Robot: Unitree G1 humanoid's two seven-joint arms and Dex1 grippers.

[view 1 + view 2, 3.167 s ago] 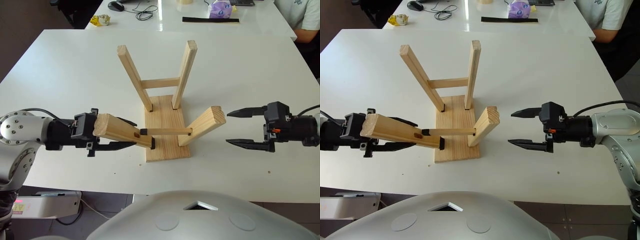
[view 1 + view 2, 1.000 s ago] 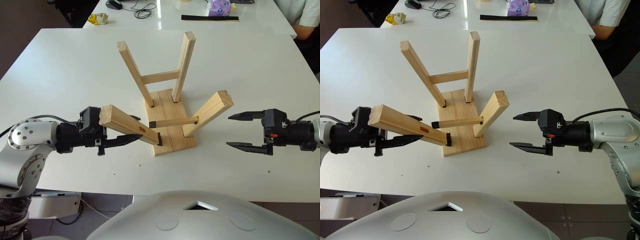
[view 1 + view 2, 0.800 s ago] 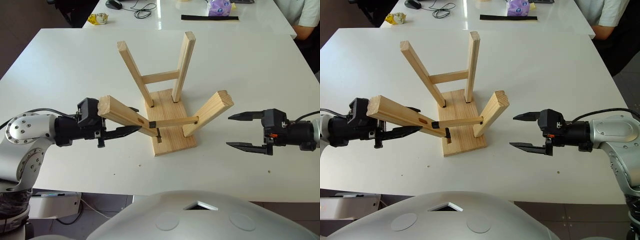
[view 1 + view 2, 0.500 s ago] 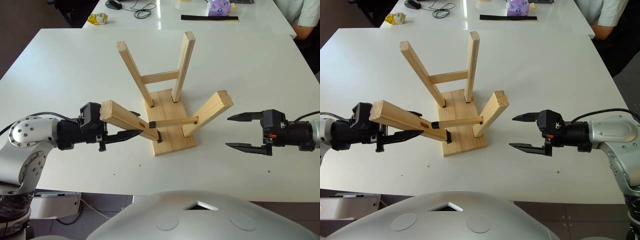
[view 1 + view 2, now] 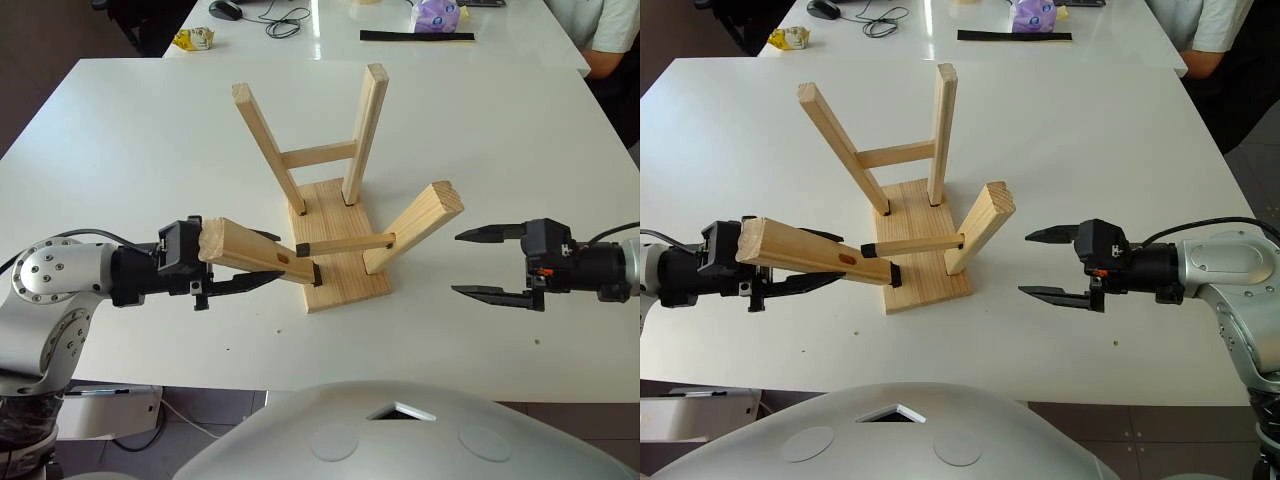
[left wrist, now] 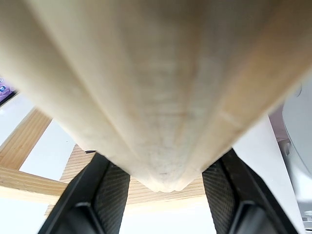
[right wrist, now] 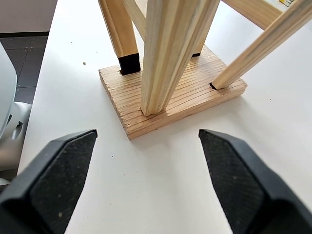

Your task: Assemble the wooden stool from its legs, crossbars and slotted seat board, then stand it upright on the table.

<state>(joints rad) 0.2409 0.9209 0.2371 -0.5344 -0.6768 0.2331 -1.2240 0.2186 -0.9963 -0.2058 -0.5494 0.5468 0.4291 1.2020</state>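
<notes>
The stool lies upside down, its slotted seat board (image 5: 350, 280) flat on the white table (image 5: 120, 150). Two far legs (image 5: 362, 135) stand in the board, joined by a crossbar (image 5: 320, 155). The near left leg (image 5: 245, 255) leans outward, its foot at the board's corner, and my left gripper (image 5: 252, 260) is shut on it; in the left wrist view both pads (image 6: 107, 195) press the leg (image 6: 156, 97). A thin crossbar (image 5: 340, 243) reaches toward it, its tip still free, from the near right leg (image 5: 415, 225), which leans right. My right gripper (image 5: 457, 264) hangs open, a short way right of that leg (image 7: 168, 53).
A second white table (image 5: 300, 30) stands behind, carrying cables, a computer mouse, a yellow wrapper (image 5: 198, 39), a black strip (image 5: 418, 36) and a purple bag. A person's sleeve (image 5: 605, 25) shows at the far right corner. Bare tabletop lies left and right of the stool.
My left gripper has shifted a little at about the same height. Since the earliest frames the seat board has turned and slid slightly right. The right gripper has stayed put.
</notes>
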